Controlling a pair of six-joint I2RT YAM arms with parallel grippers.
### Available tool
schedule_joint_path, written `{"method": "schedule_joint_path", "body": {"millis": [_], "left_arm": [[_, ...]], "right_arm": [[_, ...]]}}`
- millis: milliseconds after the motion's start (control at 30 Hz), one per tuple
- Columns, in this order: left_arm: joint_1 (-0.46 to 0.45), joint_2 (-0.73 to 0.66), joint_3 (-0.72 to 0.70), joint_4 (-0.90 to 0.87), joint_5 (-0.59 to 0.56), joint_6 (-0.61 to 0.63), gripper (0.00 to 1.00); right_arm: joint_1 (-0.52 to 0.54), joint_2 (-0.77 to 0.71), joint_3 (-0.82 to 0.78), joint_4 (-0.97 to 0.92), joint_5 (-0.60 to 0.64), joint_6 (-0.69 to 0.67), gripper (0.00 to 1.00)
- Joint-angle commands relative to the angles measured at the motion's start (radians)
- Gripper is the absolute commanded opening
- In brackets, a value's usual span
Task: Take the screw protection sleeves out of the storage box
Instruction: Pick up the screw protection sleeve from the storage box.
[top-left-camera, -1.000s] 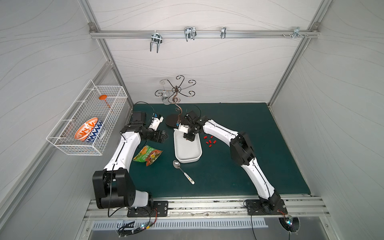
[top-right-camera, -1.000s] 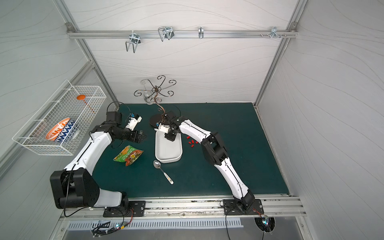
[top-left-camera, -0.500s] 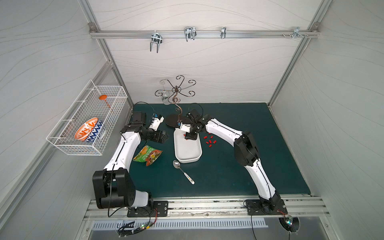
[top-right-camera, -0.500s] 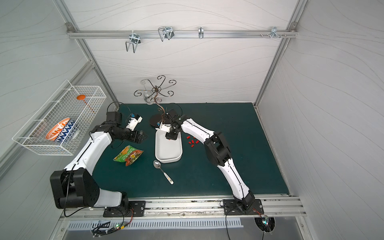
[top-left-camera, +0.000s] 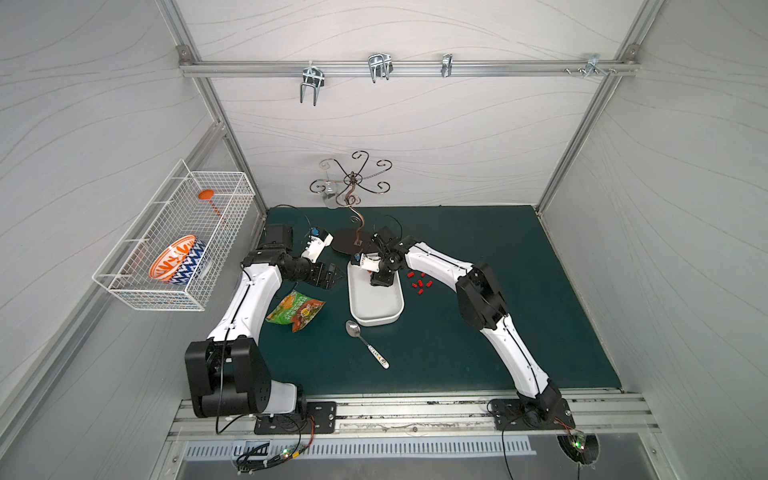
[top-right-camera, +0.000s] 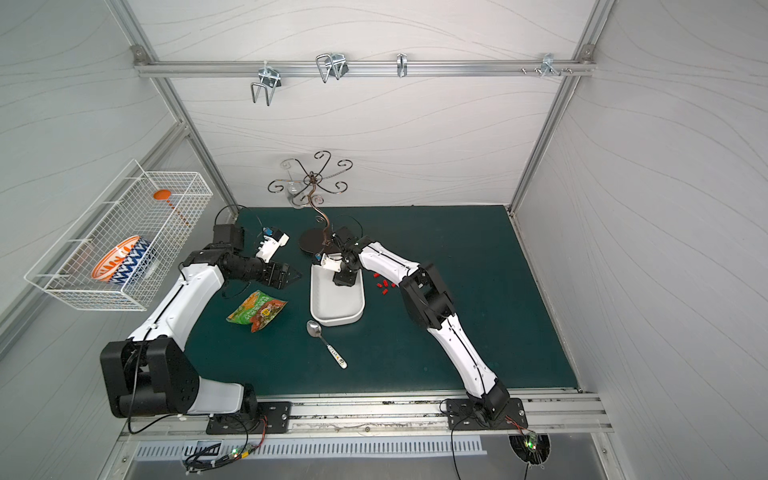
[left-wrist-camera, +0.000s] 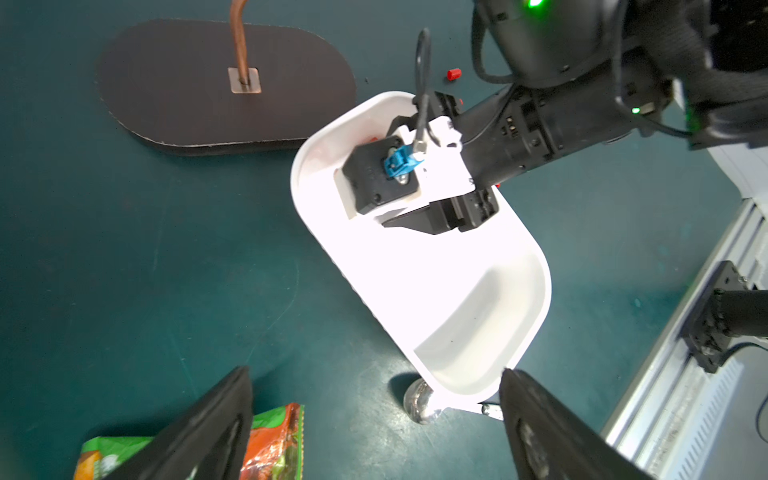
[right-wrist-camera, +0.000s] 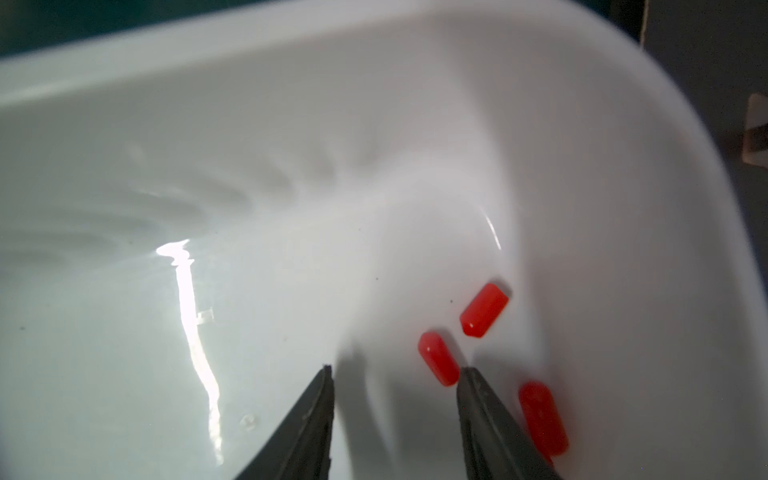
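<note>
Far left, the wire basket hangs on the wall, with the orange-and-blue patterned bowl sitting inside.

Moving right, the left hand hovers over the green counter, just left of the storage box, and it is spread wide. In the left wrist view its two fingers stand well apart, with nothing between them and nothing touched.

Nearer the front lies the snack packet, green and orange. There is print on it, but it is too small to read. The spoon lies just beside the box's near end, and the little marks on its handle can't be made out either.

Now the box itself: white, long side running near to far, in the middle of the counter. The right hand is down inside its far end, about half open and gripping nothing.

At least four red screw protection sleeves lie on the box floor there. One is clear ahead of the fingertips. One is right by a fingertip, though contact can't be judged. The others are outside that finger, partly hidden behind it.

Right again, a small cluster of sleeves rests on the counter, just beside the box's right wall.
</note>
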Motion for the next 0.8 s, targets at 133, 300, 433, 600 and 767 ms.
{"method": "schedule_joint_path", "body": {"millis": [133,300,433,600,767], "left_arm": [[0.006,-0.029,0.005,-0.013,0.055,0.031,0.96],[0.006,-0.032,0.005,-0.018,0.054,0.036,0.96],[0.006,-0.032,0.007,-0.020,0.053,0.039,0.96],[0.006,-0.036,0.009,-0.023,0.051,0.040,0.96],[0.005,-0.036,0.009,-0.023,0.051,0.040,0.96]], "right_arm": [[0.008,0.043,0.031,0.013,0.010,-0.032,0.50],[0.009,0.067,0.048,0.010,0.014,-0.039,0.48],[0.012,0.081,0.054,0.017,0.014,-0.041,0.47],[0.016,0.090,0.051,0.013,0.017,-0.042,0.39],[0.017,0.065,0.029,0.016,0.017,-0.042,0.23]]}}
